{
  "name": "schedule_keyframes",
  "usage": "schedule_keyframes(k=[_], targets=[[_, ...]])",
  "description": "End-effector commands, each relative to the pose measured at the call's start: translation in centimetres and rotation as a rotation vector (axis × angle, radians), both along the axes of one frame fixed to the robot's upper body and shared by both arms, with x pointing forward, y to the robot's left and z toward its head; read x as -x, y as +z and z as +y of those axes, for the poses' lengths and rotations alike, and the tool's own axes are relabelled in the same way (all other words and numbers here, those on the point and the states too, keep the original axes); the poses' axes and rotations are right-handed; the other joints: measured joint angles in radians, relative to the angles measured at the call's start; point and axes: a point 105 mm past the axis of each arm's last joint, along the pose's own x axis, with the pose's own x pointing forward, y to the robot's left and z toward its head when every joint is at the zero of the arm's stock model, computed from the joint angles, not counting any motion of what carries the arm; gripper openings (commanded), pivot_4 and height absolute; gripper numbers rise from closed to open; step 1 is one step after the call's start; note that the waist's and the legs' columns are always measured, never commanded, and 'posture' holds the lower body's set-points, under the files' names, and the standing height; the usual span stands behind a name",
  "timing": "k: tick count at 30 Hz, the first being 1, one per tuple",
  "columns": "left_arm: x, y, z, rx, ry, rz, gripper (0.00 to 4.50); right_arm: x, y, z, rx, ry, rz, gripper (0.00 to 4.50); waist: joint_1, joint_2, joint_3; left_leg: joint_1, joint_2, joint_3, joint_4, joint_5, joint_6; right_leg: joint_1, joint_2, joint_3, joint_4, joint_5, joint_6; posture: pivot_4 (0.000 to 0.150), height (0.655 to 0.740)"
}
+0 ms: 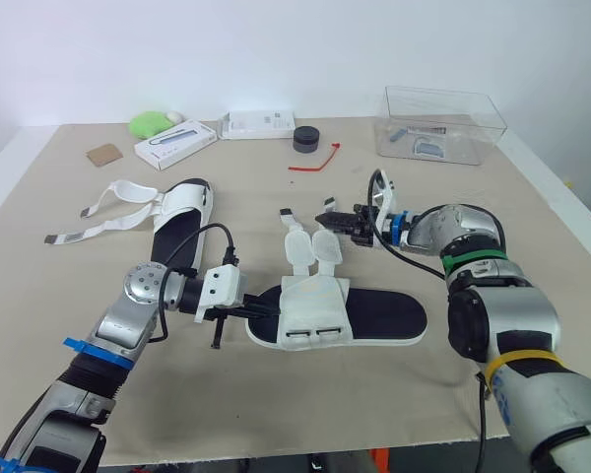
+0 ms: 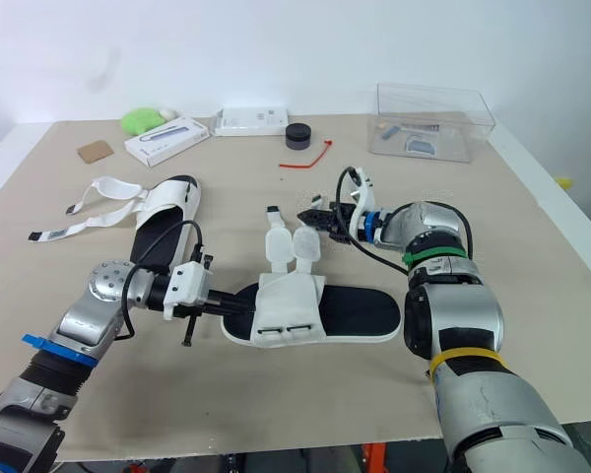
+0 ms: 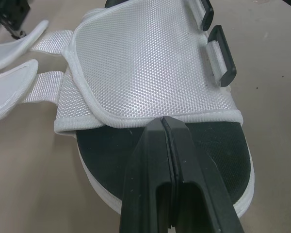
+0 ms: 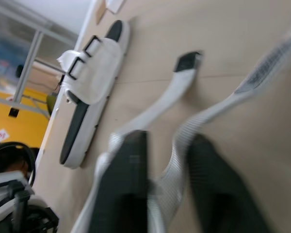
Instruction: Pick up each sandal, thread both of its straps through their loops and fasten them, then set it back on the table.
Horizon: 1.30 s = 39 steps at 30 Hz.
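Fingers of the left gripper point(image 3: 163, 121) are pressed tight together, their tips touching the edge of the white upper point(image 1: 310, 310) of the near sandal point(image 1: 374, 317) at its left end. Just beyond that sandal's loose straps point(image 1: 325, 246), the right gripper point(image 4: 167, 138) stands parted, with white strap webbing between its fingers. A second sandal point(image 1: 177, 222) lies further left, its straps splayed. A clear box point(image 1: 443, 123) sits well beyond.
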Motion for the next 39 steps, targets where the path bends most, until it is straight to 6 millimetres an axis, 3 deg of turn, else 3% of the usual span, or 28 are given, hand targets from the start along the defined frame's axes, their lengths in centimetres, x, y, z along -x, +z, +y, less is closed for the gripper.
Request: schedule_keyframes(k=[1,6,8,11,16,17,20,22,26,33,39], targets=[[0.0,0.5,0.0,0.005,-0.003,-0.033,0.00,-0.3,2.6,0.6,-0.015,0.044,-0.125,0.06,0.000,0.000,0.000,0.000,0.000,0.000,0.000,0.000,0.000,0.000,0.000,0.000,0.000,0.000,0.000,0.150,0.7400],[0.0,0.4,-0.1,0.004,-0.005,-0.031,0.00,0.9,3.7,0.9,0.103,0.217,-0.399,0.06,-0.002,0.000,0.000,0.000,0.000,0.000,0.000,0.000,0.000,0.000,0.000,0.000,0.000,0.000,0.000,0.150,0.7400],[0.0,0.3,0.0,0.001,-0.004,-0.030,0.00,2.0,4.7,1.2,0.178,0.304,-0.629,0.06,-0.004,0.000,0.000,0.000,0.000,-0.001,0.000,0.000,0.000,0.000,0.000,0.001,0.000,0.000,0.001,0.150,0.7400],[0.0,0.2,0.0,-0.002,-0.002,-0.028,0.00,4.1,5.1,1.5,0.448,0.406,-1.131,0.06,-0.001,0.000,0.000,0.000,0.000,-0.001,0.000,0.000,0.000,0.000,0.000,-0.001,0.000,0.000,0.001,0.150,0.7400],[0.1,0.1,0.0,-0.002,-0.005,-0.026,0.00,8.4,5.4,2.1,0.695,0.551,-1.816,0.06,-0.007,0.000,0.000,0.001,0.000,0.000,0.000,0.000,-0.001,0.000,0.000,0.003,-0.001,0.001,0.003,0.150,0.7400],[0.1,0.1,0.0,-0.001,-0.006,-0.025,0.00,9.9,4.5,2.1,0.813,0.680,-2.034,0.06,-0.007,0.000,0.000,0.001,0.000,0.001,0.000,0.000,-0.001,0.000,0.000,0.004,-0.001,0.001,0.003,0.150,0.7400],[0.1,0.1,-0.1,0.002,-0.007,-0.021,0.00,13.8,0.9,1.3,0.949,1.135,-2.505,0.06,-0.009,0.000,0.000,0.003,-0.001,0.004,0.000,0.000,-0.001,0.001,0.000,0.006,-0.002,0.000,0.007,0.150,0.7400],[0.1,0.0,-0.1,0.001,-0.009,-0.019,0.00,14.2,-0.3,0.8,0.910,1.153,-2.538,0.06,-0.010,-0.002,-0.001,0.005,0.000,0.006,0.000,0.000,-0.001,0.002,0.000,0.007,-0.002,-0.002,0.011,0.150,0.7400],[0.2,-0.1,-0.2,-0.001,-0.016,-0.013,0.00,13.3,-1.6,-0.1,0.967,1.196,-2.443,0.06,-0.010,-0.003,-0.001,0.009,0.000,0.011,0.000,0.001,-0.002,0.003,0.000,0.013,0.000,0.002,0.006,0.150,0.7400],[0.1,-0.1,-0.3,-0.002,-0.023,-0.012,0.00,11.5,0.7,0.2,1.053,1.090,-2.513,0.06,-0.012,-0.003,0.000,0.017,0.000,0.015,0.000,0.004,0.000,0.006,0.002,0.020,0.000,0.002,0.006,0.150,0.7400],[0.0,-0.1,-0.3,-0.004,-0.022,-0.011,0.00,12.3,1.5,0.2,0.869,0.981,-2.506,0.06,-0.013,-0.003,0.000,0.017,0.000,0.016,-0.001,0.004,0.000,0.006,0.002,0.022,0.000,0.002,0.005,0.150,0.7400]])
